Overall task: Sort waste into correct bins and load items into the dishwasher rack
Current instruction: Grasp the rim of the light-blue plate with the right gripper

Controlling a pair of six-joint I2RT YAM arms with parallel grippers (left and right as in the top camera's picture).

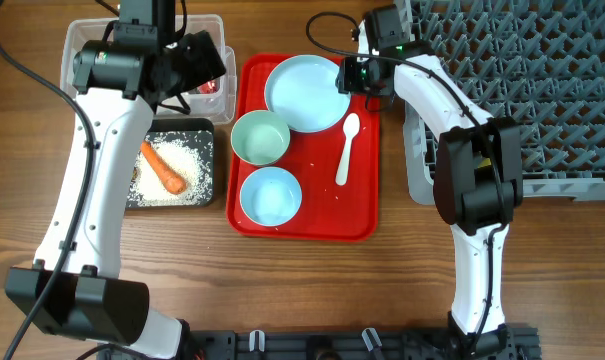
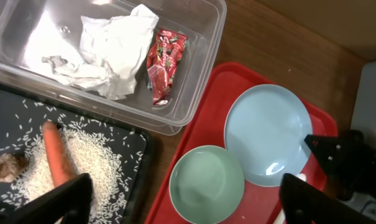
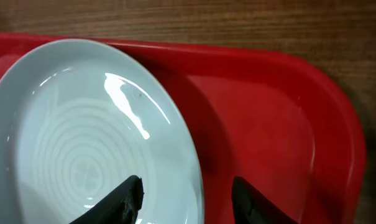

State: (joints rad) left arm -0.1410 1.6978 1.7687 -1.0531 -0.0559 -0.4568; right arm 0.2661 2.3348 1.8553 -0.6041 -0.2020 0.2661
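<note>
Now | L gripper (image 2: 188, 205) spread, above clear tub (image 2: 203, 62) | R gripper (image 3: 188, 205) spread — straddling plate (image 3: 82, 143) rim

The left arm (image 1: 87, 160) and right arm (image 1: 437, 90) wear white shells with black joints, trailing black cables (image 1: 12, 62); the right hand (image 3: 186, 190) has black fingers (image 3: 122, 202).

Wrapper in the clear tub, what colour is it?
Red, with small white markings. The wrapper beside the tissue shows best in the left wrist view.
</note>
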